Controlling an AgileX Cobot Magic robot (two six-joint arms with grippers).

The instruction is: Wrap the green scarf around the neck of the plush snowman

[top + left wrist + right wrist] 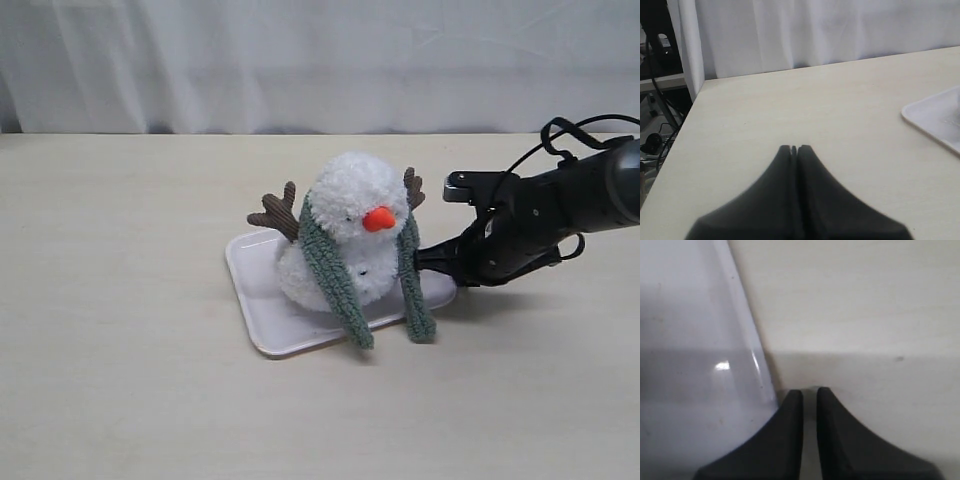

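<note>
hanging near-closed, right gripper (810,391) beside tray (695,315)

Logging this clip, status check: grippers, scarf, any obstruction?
Left gripper shut, over table. Right gripper nearly shut, empty, at tray edge. Green scarf draped over snowman, behind neck, ends hanging uncrossed. No obstruction.

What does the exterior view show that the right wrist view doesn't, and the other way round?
Only the exterior view shows the plush snowman with the green scarf draped behind its neck, both ends hanging down its front, and the right arm extended in from the side. Only the right wrist view shows the thin gap between the right jaws, with nothing in it. Both show the white tray, the pale table and the right jaws beside the tray's edge.
</note>
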